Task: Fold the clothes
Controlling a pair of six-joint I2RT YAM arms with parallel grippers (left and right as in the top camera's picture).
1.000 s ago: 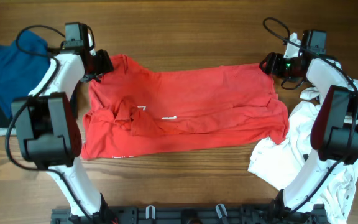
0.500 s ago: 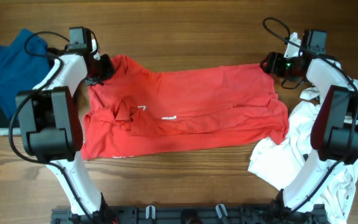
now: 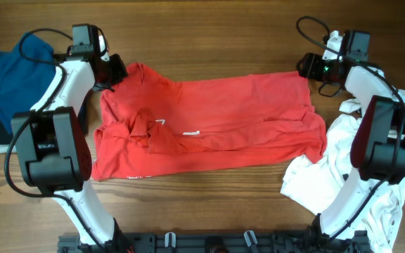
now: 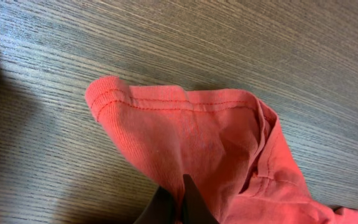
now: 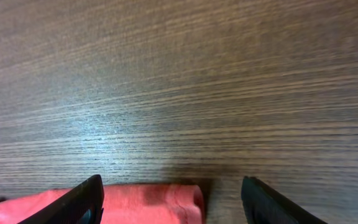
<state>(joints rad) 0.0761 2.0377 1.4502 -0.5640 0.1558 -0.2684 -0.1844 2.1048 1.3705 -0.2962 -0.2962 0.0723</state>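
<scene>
A red T-shirt (image 3: 216,119) with a little white print lies spread and wrinkled across the middle of the table. My left gripper (image 3: 117,72) is at its far left corner, shut on a fold of the red fabric (image 4: 185,143) beside the hemmed edge; the black fingertips (image 4: 191,202) pinch the cloth. My right gripper (image 3: 308,68) is at the shirt's far right corner, open, its fingers (image 5: 86,198) straddling the red corner (image 5: 179,202) that lies on the wood.
A heap of white clothes (image 3: 336,176) lies at the right by the right arm's base. A blue garment (image 3: 9,74) over a dark and white one lies at the far left. Bare wooden table (image 3: 209,35) runs along the far side.
The left gripper has shut on the shirt's far left corner. The right gripper has shifted slightly toward the far edge, still open.
</scene>
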